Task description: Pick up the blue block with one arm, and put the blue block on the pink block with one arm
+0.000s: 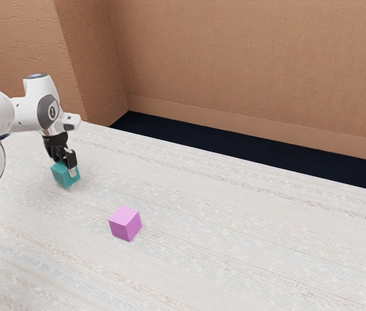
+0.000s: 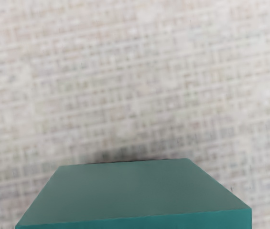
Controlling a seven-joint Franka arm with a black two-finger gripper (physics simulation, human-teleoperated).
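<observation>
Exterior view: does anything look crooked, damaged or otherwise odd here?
Nothing stands out. The hand holds the blue block, which looks rather teal, and the pink block rests flat on the table, apart from it.

Tool [image 1: 64, 166] grips tilted blue block [image 1: 63, 178]; pink block [image 1: 125, 223] apart on table [image 1: 247, 246].

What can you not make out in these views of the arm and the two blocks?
Base of the arm: exterior view, cut off by the left edge.
Top of the blue block: exterior view, covered by the fingers.
Near part of the blue block: wrist view, cut off by the lower edge.
Far faces of the pink block: exterior view, turned away.
</observation>
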